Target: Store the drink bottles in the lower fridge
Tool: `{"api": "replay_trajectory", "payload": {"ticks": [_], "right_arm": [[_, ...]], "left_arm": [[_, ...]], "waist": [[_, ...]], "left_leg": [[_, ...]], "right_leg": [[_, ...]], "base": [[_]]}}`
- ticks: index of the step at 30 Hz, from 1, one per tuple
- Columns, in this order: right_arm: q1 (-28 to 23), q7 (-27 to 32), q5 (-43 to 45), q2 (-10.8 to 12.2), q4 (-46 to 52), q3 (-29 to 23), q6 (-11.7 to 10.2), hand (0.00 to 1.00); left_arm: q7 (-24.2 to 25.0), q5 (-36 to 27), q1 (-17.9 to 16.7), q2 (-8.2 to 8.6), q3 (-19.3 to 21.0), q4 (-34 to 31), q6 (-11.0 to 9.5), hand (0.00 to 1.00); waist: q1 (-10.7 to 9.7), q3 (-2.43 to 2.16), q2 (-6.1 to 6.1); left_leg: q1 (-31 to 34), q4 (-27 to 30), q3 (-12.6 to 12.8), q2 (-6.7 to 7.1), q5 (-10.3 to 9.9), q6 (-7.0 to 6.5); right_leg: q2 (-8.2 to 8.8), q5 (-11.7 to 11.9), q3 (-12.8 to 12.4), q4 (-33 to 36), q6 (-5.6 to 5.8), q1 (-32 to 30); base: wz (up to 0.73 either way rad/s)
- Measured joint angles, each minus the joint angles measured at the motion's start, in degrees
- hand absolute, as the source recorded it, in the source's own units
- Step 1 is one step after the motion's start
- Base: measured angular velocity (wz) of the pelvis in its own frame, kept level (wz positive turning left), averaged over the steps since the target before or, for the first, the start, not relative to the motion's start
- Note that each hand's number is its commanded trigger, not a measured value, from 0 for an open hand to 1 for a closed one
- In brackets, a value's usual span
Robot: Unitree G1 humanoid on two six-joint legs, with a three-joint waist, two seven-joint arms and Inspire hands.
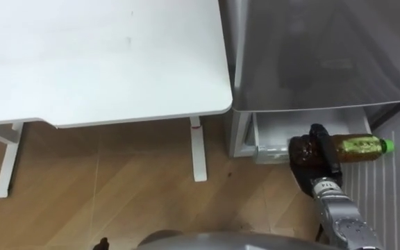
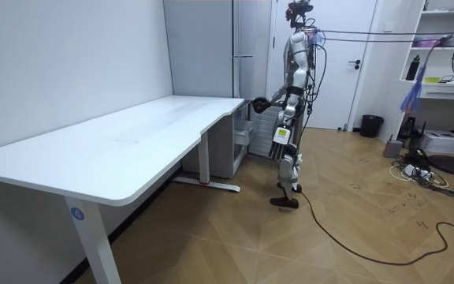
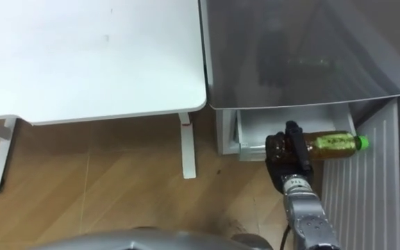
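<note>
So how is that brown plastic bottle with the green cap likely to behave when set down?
The brown plastic bottle with the green cap lies sideways in the right hand; being round, it would probably roll if released like that. It looks full of dark liquid, so likely heavy for its size. Its smooth wall may slip.

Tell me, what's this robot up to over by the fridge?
It is putting a drink away. The robot stands at the grey fridge, next to the end of a white desk. Its right hand is curled round a bottle of brown drink with a green cap, holding it on its side in front of the fridge's open lower compartment. The bottle has not yet been set down.
</note>
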State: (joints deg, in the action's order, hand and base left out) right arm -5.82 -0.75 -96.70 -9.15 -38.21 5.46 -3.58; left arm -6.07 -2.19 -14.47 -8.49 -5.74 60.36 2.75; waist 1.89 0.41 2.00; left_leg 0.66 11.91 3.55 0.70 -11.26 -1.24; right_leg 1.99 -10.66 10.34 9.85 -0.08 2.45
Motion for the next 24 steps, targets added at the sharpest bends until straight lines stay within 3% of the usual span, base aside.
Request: {"api": "replay_trajectory", "payload": {"ticks": [4, 13, 18, 20, 24], "right_arm": [[6.3, -1.0, 0.0, 0.0, -7.0, -2.0, 0.2, 1.00], [20.4, -3.2, 0.3, -0.2, -22.0, -4.9, 1.7, 1.00], [26.0, -3.1, 0.8, -1.6, -28.6, -9.3, 3.8, 1.00], [27.5, -3.0, 0.6, -3.2, -28.6, -10.5, 4.8, 1.00], [29.7, -2.2, 1.2, -5.2, -28.6, -11.3, 4.9, 1.00]], "left_arm": [[0.6, 0.0, 2.6, -0.47, 0.1, 0.0, 0.1, 0.00], [2.0, -2.0, 9.9, -1.03, -0.1, 2.3, 0.4, 0.00], [2.9, -5.0, 12.2, -1.13, -0.1, 3.9, 0.1, 0.00], [3.0, -5.1, 12.4, -1.12, -0.2, 3.7, 0.2, 0.00], [3.0, -5.1, 13.1, -1.53, -0.2, 3.8, 0.2, 0.00]], "waist": [[0.3, -0.15, 0.36], [2.2, 0.87, -0.68], [3.5, 1.13, -0.72], [4.4, 1.42, -1.12], [4.8, 2.06, -2.06]], "left_leg": [[4.2, 1.3, -0.5, -0.02, 0.4, -0.13], [11.3, 2.9, -0.6, -0.08, 1.1, -0.24], [15.7, 3.8, -0.6, 0.05, 1.3, -0.57], [17.9, 3.8, -0.6, 0.05, 1.7, -0.76], [20.3, 3.9, -0.6, 0.16, 2.2, -0.95]], "right_leg": [[0.14, 0.2, 0.5, 1.2, -0.21, -4.2], [0.53, 0.5, 1.0, 3.8, -0.50, -11.7], [1.00, 0.5, 1.3, 5.2, -0.51, -16.2], [1.43, 0.5, 1.1, 7.2, -0.49, -19.6], [1.93, 0.5, 1.7, 8.5, -0.48, -22.4]], "base": [[0.06], [0.02], [-0.01], [-0.13], [0.04]]}}
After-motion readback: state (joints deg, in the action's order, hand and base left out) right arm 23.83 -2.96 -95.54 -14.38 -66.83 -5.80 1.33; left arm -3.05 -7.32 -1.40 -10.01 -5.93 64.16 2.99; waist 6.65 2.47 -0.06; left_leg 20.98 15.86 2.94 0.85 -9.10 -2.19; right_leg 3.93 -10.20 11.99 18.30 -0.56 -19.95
